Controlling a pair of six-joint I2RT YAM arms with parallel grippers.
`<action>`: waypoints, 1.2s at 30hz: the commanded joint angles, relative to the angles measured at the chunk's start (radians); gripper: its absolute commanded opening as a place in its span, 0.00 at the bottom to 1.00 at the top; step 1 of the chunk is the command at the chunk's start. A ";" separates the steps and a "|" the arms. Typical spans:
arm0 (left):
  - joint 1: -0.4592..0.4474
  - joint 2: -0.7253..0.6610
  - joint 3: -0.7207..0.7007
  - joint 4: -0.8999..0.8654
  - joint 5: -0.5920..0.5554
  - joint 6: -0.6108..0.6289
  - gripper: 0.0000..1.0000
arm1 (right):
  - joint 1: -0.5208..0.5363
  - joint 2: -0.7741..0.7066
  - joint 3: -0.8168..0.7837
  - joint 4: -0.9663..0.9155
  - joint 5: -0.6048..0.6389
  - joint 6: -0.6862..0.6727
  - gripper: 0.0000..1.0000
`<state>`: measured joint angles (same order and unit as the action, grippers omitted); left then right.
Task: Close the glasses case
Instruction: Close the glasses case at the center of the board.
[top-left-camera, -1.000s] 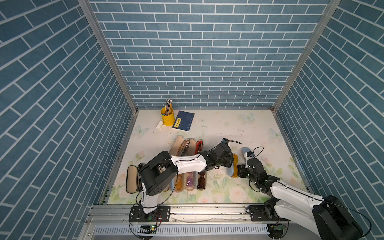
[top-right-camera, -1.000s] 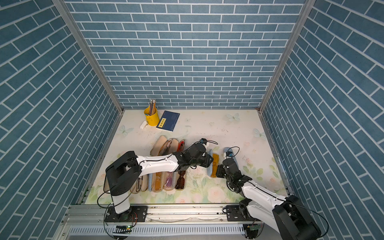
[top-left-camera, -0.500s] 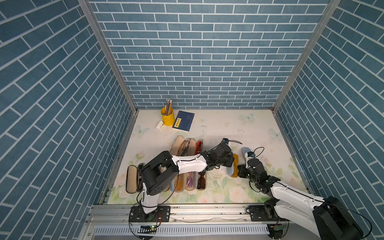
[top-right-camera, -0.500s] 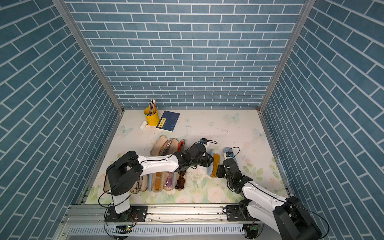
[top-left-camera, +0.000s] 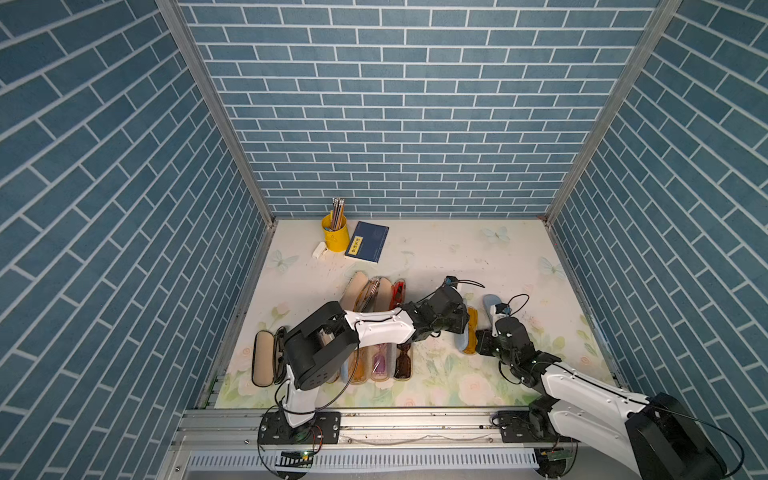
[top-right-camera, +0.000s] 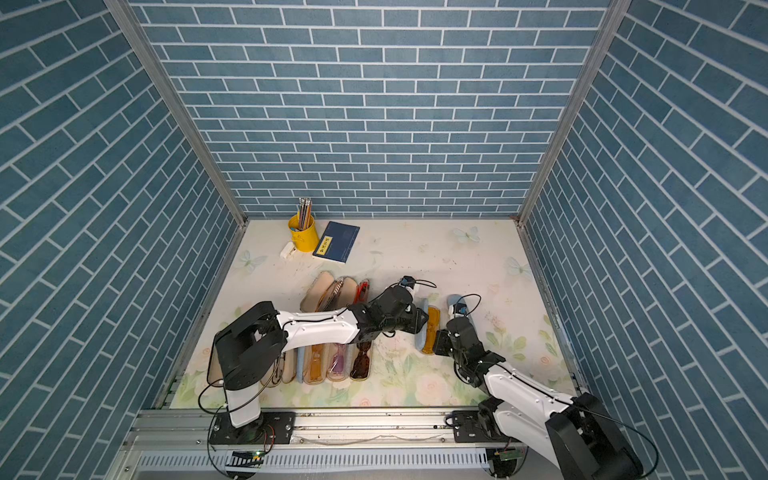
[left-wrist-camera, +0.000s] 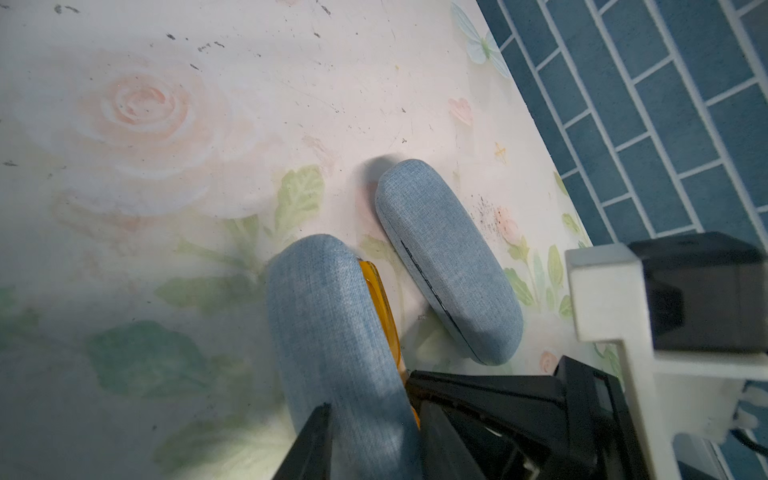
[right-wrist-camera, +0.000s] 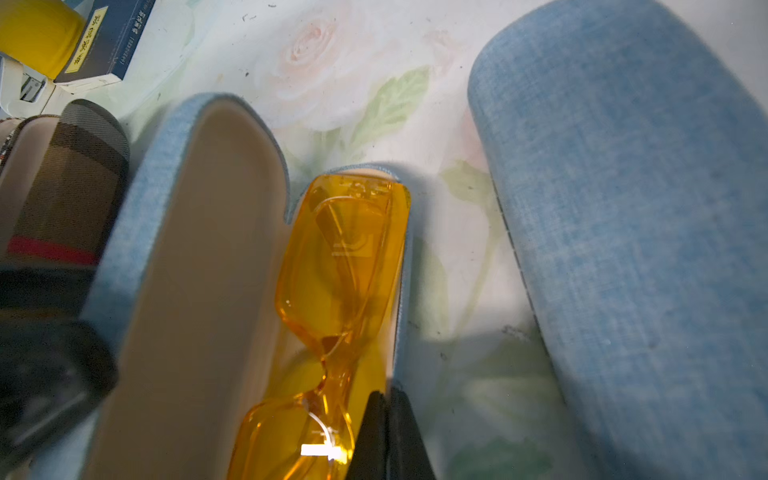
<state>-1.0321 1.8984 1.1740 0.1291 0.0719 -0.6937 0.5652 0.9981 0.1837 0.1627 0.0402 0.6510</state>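
**Glasses case** (right-wrist-camera: 137, 232): light-blue fabric, hinged, standing open.

**Location.** The lid (left-wrist-camera: 332, 332) rises between the fingers (left-wrist-camera: 318, 440) of the left gripper (top-left-camera: 460, 323), which are part open and do not grip it. The base lies directly ahead of the right gripper (right-wrist-camera: 388, 440). Its fingertips are pressed together, hold nothing, and sit at the base rim.

**Contents.** One pair of orange glasses (right-wrist-camera: 345, 266), folded, lies in the base just beyond the right fingertips.

**Handling note (judgement).**
- Swing the lid over on its hinge toward the right fingertips, with no lift or drag on the base.
- Use the right fingertips to brace the rim, and draw them clear before the lid lands.
- The frame sits close to the rim, so check that it lies fully inside or the lid may catch it.
- Press the lid down until it seats.

**Second light-blue case** (right-wrist-camera: 623, 208): shut, contents unseen. It lies beside the open base on the side away from the lid, and apart from it.

**Plaid case** (right-wrist-camera: 70, 187): lies among the open cases under the left arm, clear of the lid.

**Row of open cases** (top-left-camera: 380, 365): lies under the left arm, behind its fingers. Amber, pink and brown glasses lie in them.

**Beige case** (top-left-camera: 262, 359): shut, well away from both sets of fingers.

**Yellow cup** (top-left-camera: 334, 237): farthest off, holding pencils. A blue book (top-left-camera: 368, 242) lies just beside it.
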 joint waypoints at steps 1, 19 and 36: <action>-0.004 0.051 0.009 -0.022 0.013 -0.005 0.37 | -0.001 -0.008 -0.017 -0.022 -0.008 0.002 0.05; -0.004 0.074 0.013 -0.005 0.031 -0.015 0.36 | -0.001 -0.011 -0.019 -0.018 -0.010 0.002 0.05; -0.005 0.088 0.017 0.004 0.045 -0.024 0.34 | -0.001 -0.001 -0.006 -0.020 -0.011 -0.005 0.05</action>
<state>-1.0298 1.9305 1.1931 0.1722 0.0792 -0.7109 0.5617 0.9947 0.1810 0.1631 0.0490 0.6510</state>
